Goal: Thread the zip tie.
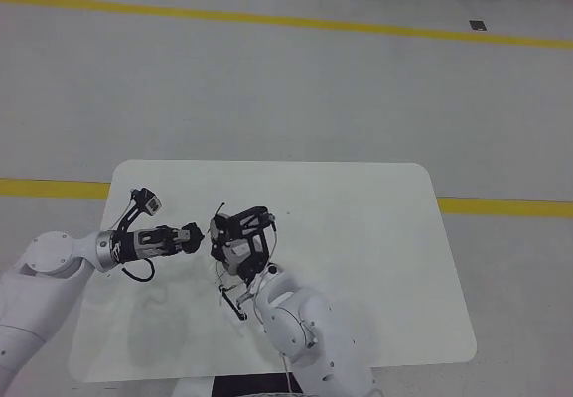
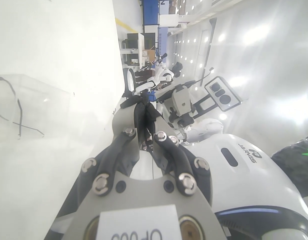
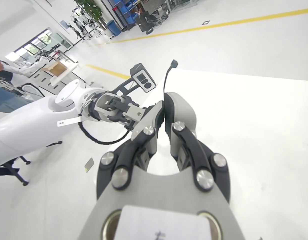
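A thin black zip tie (image 3: 166, 83) stands up out of my right gripper (image 3: 164, 103), which is shut on its strap; the square head (image 3: 174, 64) is free above the fingers. From above, the same tie (image 1: 218, 210) pokes up from the right gripper (image 1: 218, 236) over the table's left middle. My left gripper (image 1: 195, 238) sits close beside it, tip to tip. In the left wrist view the left gripper (image 2: 144, 109) is shut, and a black strip (image 2: 127, 103) that looks like the tie's tail sticks out at its tips.
A clear box (image 2: 44, 88) holds spare black ties (image 2: 19, 111). Loose black ties (image 1: 232, 298) lie on the white table (image 1: 365, 258) close to the right arm. The table's right half is bare.
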You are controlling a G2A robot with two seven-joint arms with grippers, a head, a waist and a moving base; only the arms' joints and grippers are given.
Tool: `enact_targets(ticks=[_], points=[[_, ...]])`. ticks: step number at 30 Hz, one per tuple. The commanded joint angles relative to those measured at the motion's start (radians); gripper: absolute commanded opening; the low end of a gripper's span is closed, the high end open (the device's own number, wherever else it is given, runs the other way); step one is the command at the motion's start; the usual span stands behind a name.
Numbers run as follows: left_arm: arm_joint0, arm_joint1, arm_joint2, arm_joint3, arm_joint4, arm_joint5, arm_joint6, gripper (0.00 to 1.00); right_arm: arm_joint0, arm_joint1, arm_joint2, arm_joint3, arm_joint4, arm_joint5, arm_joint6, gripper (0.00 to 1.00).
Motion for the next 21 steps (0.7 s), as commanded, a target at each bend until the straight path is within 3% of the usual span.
enact_targets(ticks=[1, 21], points=[[0.000, 0.000, 0.000, 0.000, 0.000, 0.000, 0.000, 0.00, 0.002, 0.002, -0.004, 0.002, -0.004, 0.004, 0.003, 0.00], [0.000, 0.000, 0.000, 0.000, 0.000, 0.000, 0.000, 0.00, 0.020, 0.020, -0.029, 0.005, 0.007, 0.015, 0.005, 0.00]])
